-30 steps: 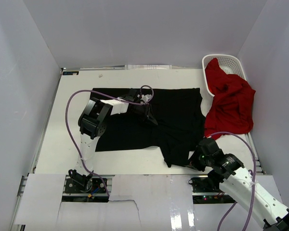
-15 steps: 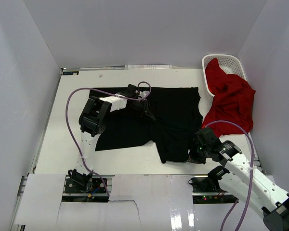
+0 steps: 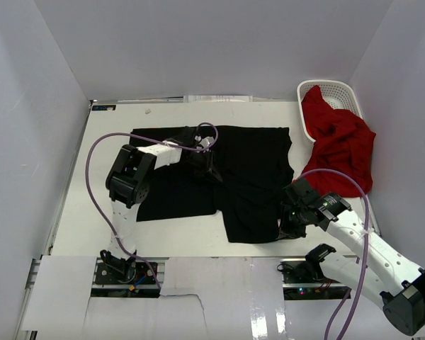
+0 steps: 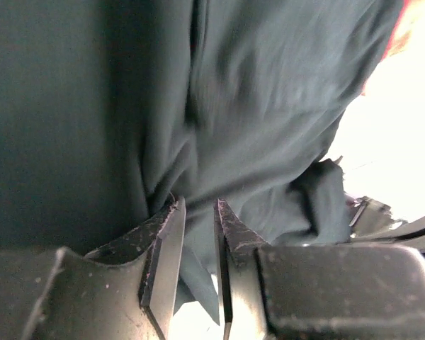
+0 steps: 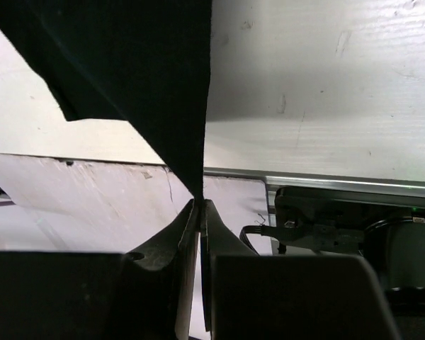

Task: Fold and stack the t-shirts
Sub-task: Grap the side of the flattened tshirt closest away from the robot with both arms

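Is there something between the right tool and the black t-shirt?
Nothing visible stands between them: the right tool is shut directly on the near right edge of the black t-shirt.

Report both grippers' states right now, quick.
Left gripper: partly open and opening at a bunched fold of the black t-shirt.
Right gripper: closed, pinching the same shirt's edge.

The scene was a robotics lab test cell. Plain white panel walls (image 3: pixel 198 42) boxed in a white table (image 3: pixel 113 234). Two robot arms, the left arm (image 3: pixel 131 177) and the right arm (image 3: pixel 368 244), stood bolted by a metal rail (image 5: pixel 326 181) at its near edge, trailing purple cables (image 3: pixel 88 173).
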